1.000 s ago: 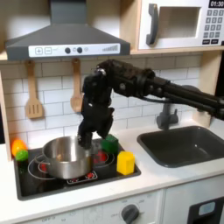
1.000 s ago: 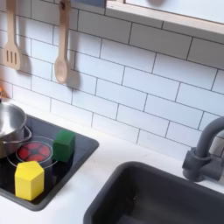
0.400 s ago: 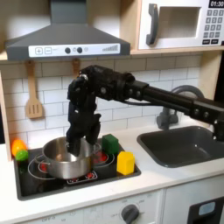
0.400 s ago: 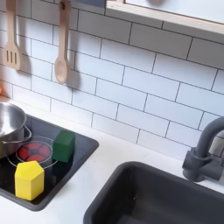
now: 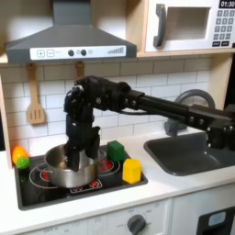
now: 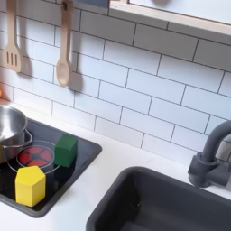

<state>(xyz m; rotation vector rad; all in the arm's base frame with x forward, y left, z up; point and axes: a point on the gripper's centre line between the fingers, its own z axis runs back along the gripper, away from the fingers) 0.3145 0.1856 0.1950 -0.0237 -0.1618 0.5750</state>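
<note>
A silver pot (image 5: 69, 168) stands on the left burner of the black toy stove (image 5: 37, 191). My black gripper (image 5: 76, 158) reaches down into the pot from above, and it is open. In both exterior views a green block (image 5: 116, 151) (image 6: 65, 149) sits on the stove to the pot's right, with a yellow block (image 5: 132, 170) (image 6: 30, 185) in front of it. The pot's edge (image 6: 7, 126) shows at the second exterior view's left.
A yellow and green toy (image 5: 18, 156) lies at the stove's far left. The sink (image 5: 197, 151) (image 6: 171, 203) and its faucet (image 5: 174, 119) (image 6: 212, 158) are on the right. Wooden utensils (image 5: 35, 96) (image 6: 63, 54) hang on the tiled wall. A range hood (image 5: 69, 41) is overhead.
The arm has swung left in the first exterior view and the gripper has dropped from beside the green block into the pot. The blocks have not moved.
</note>
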